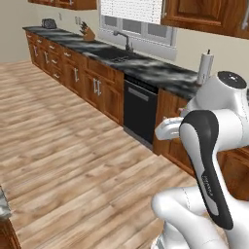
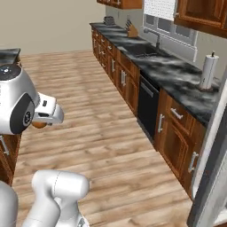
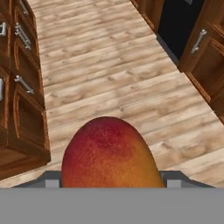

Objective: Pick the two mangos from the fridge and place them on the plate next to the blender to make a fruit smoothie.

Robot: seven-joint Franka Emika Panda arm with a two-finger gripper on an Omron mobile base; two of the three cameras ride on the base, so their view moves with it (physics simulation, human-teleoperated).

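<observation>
mango (image 3: 109,153) in gripper (image 3: 109,181)

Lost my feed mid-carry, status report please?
Gripper shut on red-orange smooth mango. Held over wooden floor, between cabinet rows. Nothing in the way.

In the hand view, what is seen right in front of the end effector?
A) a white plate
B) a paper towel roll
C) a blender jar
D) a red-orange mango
D: a red-orange mango sits close against the end effector, with the wooden floor beyond it.
</observation>
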